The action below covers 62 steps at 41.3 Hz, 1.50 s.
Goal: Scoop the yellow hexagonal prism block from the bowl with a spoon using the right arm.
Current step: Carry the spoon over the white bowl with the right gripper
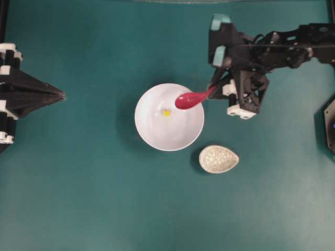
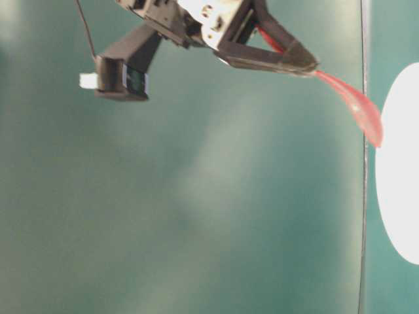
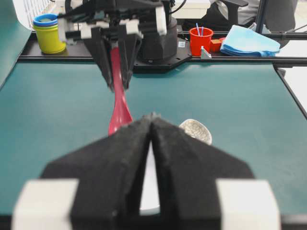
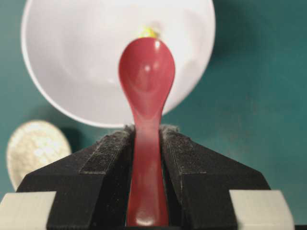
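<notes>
Overhead exterior view: the white bowl (image 1: 169,117) sits near the middle of the green worktop (image 1: 94,198), and the yellow hexagonal prism block (image 1: 166,112) lies on its floor, a little left of centre. The right arm (image 1: 272,49) reaches in from the upper right. Its pincer (image 1: 213,90) is clamped on the handle of the pinkish-red spoon (image 1: 189,99), whose scoop hangs over the bowl's upper right part, just right of the block and not touching it as far as this view shows. A small speckled teardrop dish (image 1: 218,159) lies on the worktop just below and right of the bowl, apart from it.

From the right wrist camera the spoon (image 4: 146,96) runs straight out between the two black padded fingers (image 4: 108,163), which press on the handle from both sides; the scoop faces up and the block (image 4: 148,32) peeks out just past its tip, inside the bowl (image 4: 72,52).

At the left edge of the overhead view the left pincer (image 1: 62,95) points toward the bowl, well apart from it. Its jaws are closed together with nothing between them, as the left wrist camera (image 3: 151,120) also shows.
</notes>
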Motion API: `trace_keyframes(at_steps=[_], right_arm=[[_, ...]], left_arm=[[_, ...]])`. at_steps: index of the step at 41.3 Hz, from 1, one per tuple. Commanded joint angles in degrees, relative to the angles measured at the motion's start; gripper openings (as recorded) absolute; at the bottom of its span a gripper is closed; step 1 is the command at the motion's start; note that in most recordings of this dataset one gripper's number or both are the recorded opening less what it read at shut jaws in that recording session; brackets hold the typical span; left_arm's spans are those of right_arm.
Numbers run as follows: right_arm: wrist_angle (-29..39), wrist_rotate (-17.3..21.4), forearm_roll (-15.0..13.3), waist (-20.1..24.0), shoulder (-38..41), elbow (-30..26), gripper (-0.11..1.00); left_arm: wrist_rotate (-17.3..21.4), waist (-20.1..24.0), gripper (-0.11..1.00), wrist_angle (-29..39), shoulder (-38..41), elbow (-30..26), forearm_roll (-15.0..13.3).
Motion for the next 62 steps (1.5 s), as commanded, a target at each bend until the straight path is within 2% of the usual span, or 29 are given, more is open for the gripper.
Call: trace_keyframes(at_steps=[1, 29, 54, 62], right_arm=[[0.35, 0.09, -0.26, -0.09, 0.0, -1.41, 0.25], [-3.08, -0.18, -0.35, 2.46, 5.63, -2.11, 0.25], [-3.87, -0.18, -0.26, 2.55, 9.49, -4.04, 0.25], [-6.15, -0.09, -0.26, 2.64, 10.46, -4.48, 0.25]], left_arm=[[0.09, -0.09, 0.07, -0.35, 0.18, -1.49, 0.09], [0.18, -0.09, 0.07, -0.26, 0.26, -1.49, 0.44], [0.18, 0.0, 0.07, -0.26, 0.18, -1.49, 0.44], [0.09, 0.0, 0.07, -0.26, 0.18, -1.49, 0.35]])
